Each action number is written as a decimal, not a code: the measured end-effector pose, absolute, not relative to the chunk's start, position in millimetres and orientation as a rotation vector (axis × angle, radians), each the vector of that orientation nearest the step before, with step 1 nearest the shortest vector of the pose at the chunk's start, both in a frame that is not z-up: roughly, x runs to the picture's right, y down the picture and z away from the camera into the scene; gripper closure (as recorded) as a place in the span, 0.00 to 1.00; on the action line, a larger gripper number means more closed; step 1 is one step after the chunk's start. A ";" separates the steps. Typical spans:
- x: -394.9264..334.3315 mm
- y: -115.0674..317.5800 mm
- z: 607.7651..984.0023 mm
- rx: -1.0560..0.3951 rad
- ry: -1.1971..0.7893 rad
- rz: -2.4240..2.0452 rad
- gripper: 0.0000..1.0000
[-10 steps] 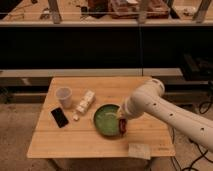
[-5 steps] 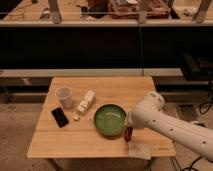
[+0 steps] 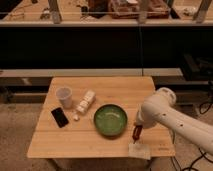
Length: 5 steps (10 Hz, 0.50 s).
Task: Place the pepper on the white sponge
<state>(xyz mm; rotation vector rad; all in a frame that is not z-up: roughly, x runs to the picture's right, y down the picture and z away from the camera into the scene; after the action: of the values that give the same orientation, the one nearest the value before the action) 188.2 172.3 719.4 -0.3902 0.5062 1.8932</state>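
Note:
The dark red pepper (image 3: 136,132) hangs in my gripper (image 3: 136,134) just right of the green bowl (image 3: 110,120), directly above the white sponge (image 3: 139,150). The sponge lies flat at the table's front right edge. The gripper is shut on the pepper, whose lower tip is just above the sponge's top edge. My white arm (image 3: 165,112) reaches in from the right.
A wooden table (image 3: 100,140) holds a black phone (image 3: 59,117), a translucent plastic cup (image 3: 64,96) and a row of small white blocks (image 3: 85,102) at the left. A dark shelf runs behind the table.
The gripper with the pepper has moved right and toward the front, from over the bowl's right rim to just above the sponge.

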 end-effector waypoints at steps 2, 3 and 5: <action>181.3 176.1 710.9 -0.415 0.552 1.737 0.85; 182.0 186.0 701.0 -0.455 0.527 1.623 0.85; 182.1 197.1 687.3 -0.589 0.408 1.523 0.85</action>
<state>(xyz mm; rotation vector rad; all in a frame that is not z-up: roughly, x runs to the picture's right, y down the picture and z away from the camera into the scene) 182.1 197.1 687.3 -0.5891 0.4084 1.5230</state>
